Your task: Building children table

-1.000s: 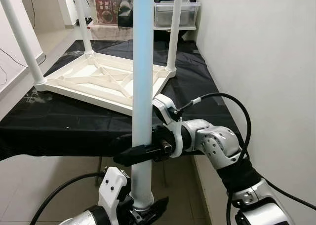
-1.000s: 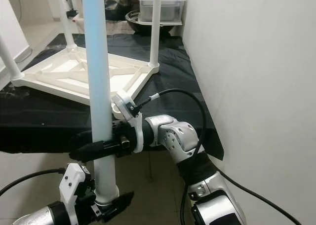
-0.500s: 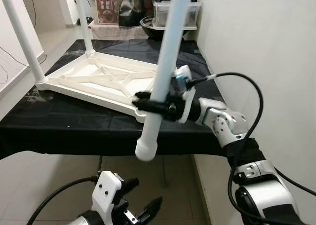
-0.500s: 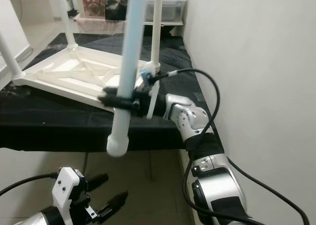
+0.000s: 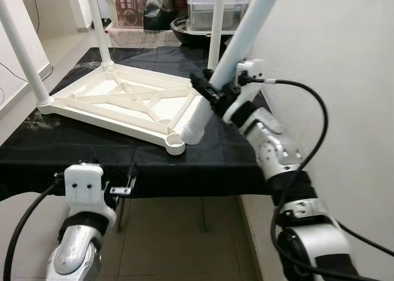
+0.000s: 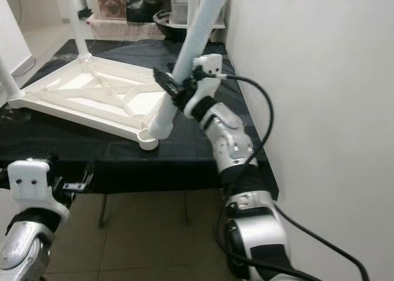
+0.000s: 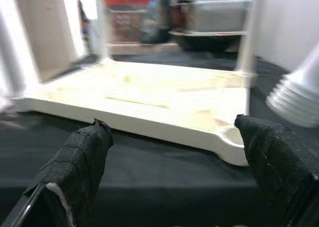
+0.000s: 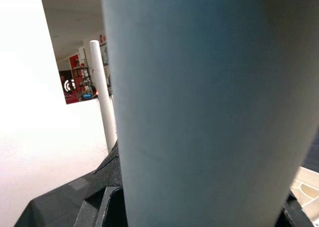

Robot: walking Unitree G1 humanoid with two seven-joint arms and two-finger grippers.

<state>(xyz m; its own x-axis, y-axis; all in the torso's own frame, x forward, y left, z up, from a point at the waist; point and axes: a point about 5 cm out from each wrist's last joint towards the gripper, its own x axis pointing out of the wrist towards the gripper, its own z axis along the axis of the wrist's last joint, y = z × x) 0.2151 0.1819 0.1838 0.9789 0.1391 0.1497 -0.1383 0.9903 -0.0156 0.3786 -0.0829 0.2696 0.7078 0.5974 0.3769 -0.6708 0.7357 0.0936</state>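
White table leg (image 5: 237,47) slants, threaded end down, clamped in right gripper (image 5: 212,95).

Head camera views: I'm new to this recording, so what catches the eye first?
The right claw grips a long white table leg, tilted, its lower end near the empty corner socket of the upturned white tabletop on the black-covered bench. The left claw hangs open in front of the bench's front edge.
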